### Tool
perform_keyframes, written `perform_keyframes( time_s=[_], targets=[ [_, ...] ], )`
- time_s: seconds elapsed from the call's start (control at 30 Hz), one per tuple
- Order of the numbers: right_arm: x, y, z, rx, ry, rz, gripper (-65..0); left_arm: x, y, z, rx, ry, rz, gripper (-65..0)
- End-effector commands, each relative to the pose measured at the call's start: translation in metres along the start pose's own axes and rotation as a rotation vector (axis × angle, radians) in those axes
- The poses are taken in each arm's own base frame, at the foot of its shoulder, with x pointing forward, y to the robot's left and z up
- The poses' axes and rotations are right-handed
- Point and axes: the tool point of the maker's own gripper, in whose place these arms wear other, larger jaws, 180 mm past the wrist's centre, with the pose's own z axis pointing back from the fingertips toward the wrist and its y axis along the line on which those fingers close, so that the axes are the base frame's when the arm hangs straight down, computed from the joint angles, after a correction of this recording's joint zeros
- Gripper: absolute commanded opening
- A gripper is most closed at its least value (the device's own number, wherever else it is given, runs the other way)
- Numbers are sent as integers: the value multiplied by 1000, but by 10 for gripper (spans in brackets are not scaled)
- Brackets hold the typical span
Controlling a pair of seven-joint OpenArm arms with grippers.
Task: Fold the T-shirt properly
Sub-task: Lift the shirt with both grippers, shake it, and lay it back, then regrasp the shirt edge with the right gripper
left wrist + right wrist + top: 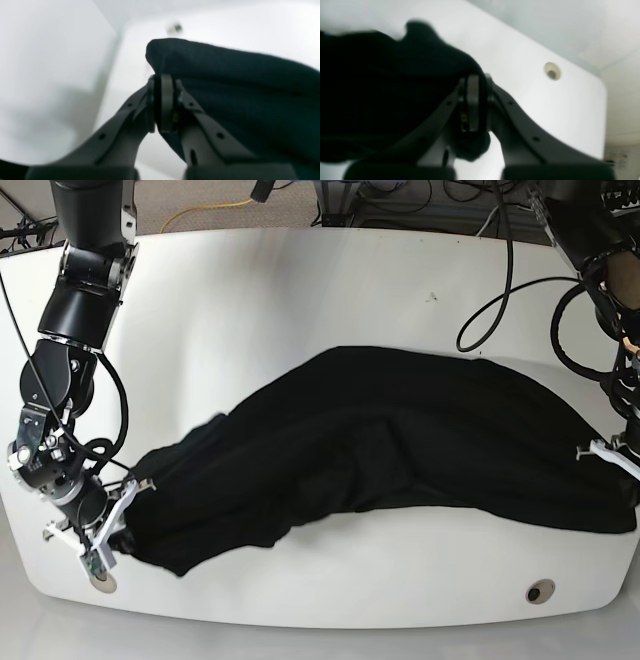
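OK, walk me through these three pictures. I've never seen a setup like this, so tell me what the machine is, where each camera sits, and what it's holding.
This is a robot with two arms working over a white table. The wide picture looks down on it from above; the two blurry close-ups come from cameras mounted on each wrist, looking along the gripper. A black T-shirt is held stretched in the air above the table. The left gripper is shut on one end of the shirt, at the right of the overhead picture. The right gripper is shut on the other end, at that picture's lower left. A small round hole sits in the table near its front edge.
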Motion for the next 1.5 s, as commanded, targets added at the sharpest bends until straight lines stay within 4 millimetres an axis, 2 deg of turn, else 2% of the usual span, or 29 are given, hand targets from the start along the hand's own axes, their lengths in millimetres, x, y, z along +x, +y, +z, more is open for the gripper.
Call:
perform_keyframes(
  time_s=[0.0, 0.2, 0.3, 0.4, 0.5, 0.6, 0.73, 0.8, 0.87, 0.93, 1.07, 1.2, 1.3, 1.47],
  targets=[
    [49, -32, 16, -76, -93, 37, -650, 50, 13, 2, 34, -121, -30, -650],
    [102, -55, 32, -131, -188, 63, -650, 112, 29, 7, 74, -229, -43, -650],
    [116, -64, 39, -153, -192, 69, -650, 123, 35, 7, 86, -249, -28, -650],
    [114, -72, 44, -173, -174, 70, -650, 121, 37, 5, 86, -240, -27, -650],
    [95, -71, 41, -167, -135, 69, -650, 103, 26, 1, 52, -195, -76, -650],
    [71, -58, 37, -147, -91, 77, -650, 75, 15, -3, 10, -127, -125, -650],
    [23, -31, 25, -89, -4, 59, -650, 27, 1, -3, -39, -25, -137, -650],
    [-6, -23, 24, -75, 38, 10, -650, 4, -4, -1, -57, 23, -141, -650],
    [-39, -20, 27, -78, 76, -64, -650, -25, -3, 4, -66, 92, -155, -650],
    [-57, -11, 26, -65, 100, -102, -650, -42, -5, 7, -81, 123, -165, -650],
    [-99, 16, 27, -5, 181, -114, -650, -87, -24, 21, -151, 185, -184, -650],
    [-142, 45, 33, 45, 264, -150, -650, -127, -35, 38, -201, 266, -206, -650],
    [-170, 54, 43, 47, 312, -199, -650, -148, -41, 51, -234, 296, -214, -650],
    [-200, 68, 55, 51, 365, -249, -640, -178, -47, 66, -278, 343, -214, -650]
  ],
)
